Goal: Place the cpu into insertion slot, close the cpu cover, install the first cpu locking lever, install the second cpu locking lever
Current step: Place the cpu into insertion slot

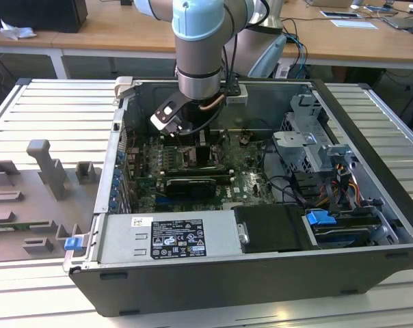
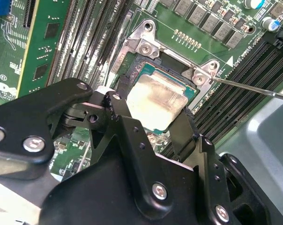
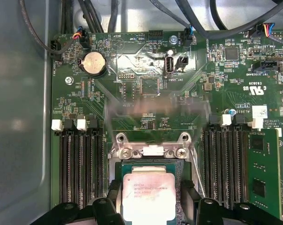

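Silver-grey and face up, the cpu (image 2: 155, 99) lies flat between your jaws, which stand open at two opposite edges of it. One black finger (image 3: 114, 190) stands on each side in both wrist views, with the gripper (image 2: 151, 117) coming at it from above. You have it at the insertion slot (image 2: 146, 47). It is square, equal along both axes, and its sides run parallel to the slot's silvery rim. Whether it is fully seated you cannot tell. A thin metal lever rod (image 2: 244, 87) runs out from one corner of the rim. Long black memory slots (image 3: 80, 164) flank the slot on both sides of the green board (image 3: 141, 89). In the exterior view your arm (image 1: 200, 48) reaches down into the open computer case (image 1: 370, 143) on the slatted metal tabletop (image 1: 49, 109), toward the far side and the exterior view's left of the case's middle.
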You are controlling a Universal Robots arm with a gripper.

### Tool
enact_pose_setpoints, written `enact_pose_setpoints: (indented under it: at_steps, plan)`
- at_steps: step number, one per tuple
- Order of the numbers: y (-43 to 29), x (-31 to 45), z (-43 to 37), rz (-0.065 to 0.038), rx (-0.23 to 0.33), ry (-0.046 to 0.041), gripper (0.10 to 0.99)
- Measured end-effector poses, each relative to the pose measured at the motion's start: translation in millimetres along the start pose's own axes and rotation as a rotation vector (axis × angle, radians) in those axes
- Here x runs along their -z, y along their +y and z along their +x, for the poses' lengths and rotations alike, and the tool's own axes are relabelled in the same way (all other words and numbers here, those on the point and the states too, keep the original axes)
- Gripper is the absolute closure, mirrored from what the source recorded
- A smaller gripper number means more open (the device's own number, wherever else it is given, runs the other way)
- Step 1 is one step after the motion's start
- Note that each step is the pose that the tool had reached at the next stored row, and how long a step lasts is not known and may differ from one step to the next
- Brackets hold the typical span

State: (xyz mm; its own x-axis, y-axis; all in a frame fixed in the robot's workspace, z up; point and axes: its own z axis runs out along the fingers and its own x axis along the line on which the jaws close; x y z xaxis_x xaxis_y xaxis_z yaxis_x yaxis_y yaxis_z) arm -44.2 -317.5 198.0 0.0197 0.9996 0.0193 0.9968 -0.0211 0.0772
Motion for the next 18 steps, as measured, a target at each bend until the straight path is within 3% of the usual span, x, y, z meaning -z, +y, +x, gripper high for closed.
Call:
enact_pose_setpoints:
  at_steps: [6,7,12,15,18]
  plan:
    - [0.0,0.0,-0.1,0.000,0.000,-0.0003,0.475]
    - [0.0,0.0,-0.1,0.000,0.000,-0.0007,0.549]
    - [0.0,0.1,0.0,0.000,0.000,-0.0042,0.549]
    - [0.0,0.2,0.0,0.000,0.001,-0.0105,0.549]
    - [0.0,-0.1,0.0,0.000,0.001,-0.0106,0.471]
